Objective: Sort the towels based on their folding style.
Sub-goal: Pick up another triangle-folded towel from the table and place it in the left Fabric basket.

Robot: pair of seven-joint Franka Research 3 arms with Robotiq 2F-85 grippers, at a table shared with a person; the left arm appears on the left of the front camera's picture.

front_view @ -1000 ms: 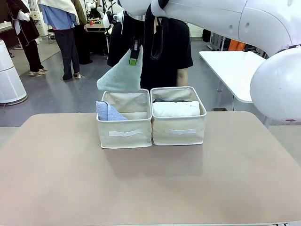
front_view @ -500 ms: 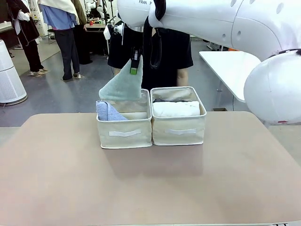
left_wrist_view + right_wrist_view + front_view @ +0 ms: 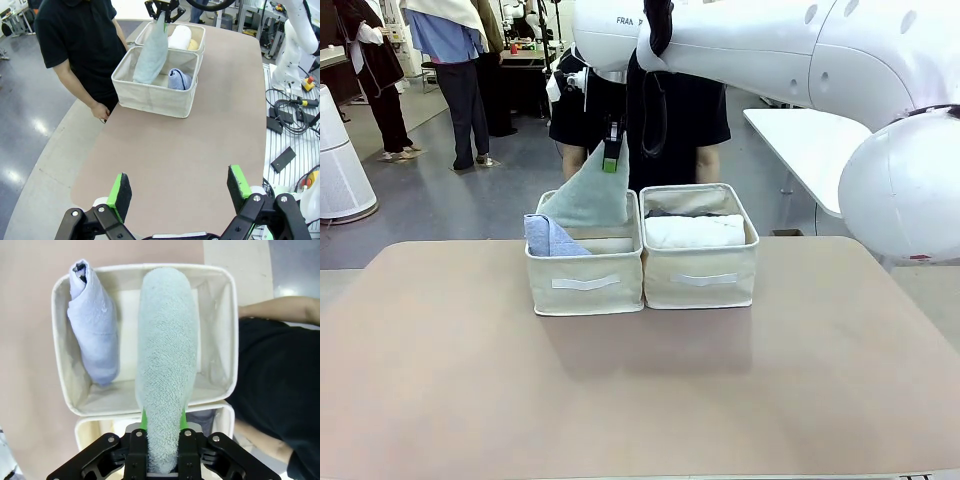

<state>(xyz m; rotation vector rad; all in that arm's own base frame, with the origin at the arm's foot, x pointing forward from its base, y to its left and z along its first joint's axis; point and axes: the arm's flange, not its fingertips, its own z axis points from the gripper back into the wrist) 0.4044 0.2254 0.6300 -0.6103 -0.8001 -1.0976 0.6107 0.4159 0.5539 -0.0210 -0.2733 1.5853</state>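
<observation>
Foreground, bottom edge: my left gripper (image 3: 178, 192), green pads spread wide with nothing between them, over the brown table (image 3: 200, 150).
Upper centre: two beige bins (image 3: 150, 95) side by side. Near bin holds a lavender-blue towel (image 3: 179, 79); a grey-teal towel (image 3: 152, 52) hangs into it, pinched at the top by my right gripper (image 3: 164, 11). Far bin holds white (image 3: 179, 36) and yellow (image 3: 192, 45) rolled towels.
Upper left: person in black (image 3: 80, 40), hand at the table edge.

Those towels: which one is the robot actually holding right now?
The grey-teal cone-shaped towel. The right pincer pinches its tip, and it hangs into the left bin. The lavender-blue towel lies loose in that bin; the white rolled one lies in the other.
</observation>
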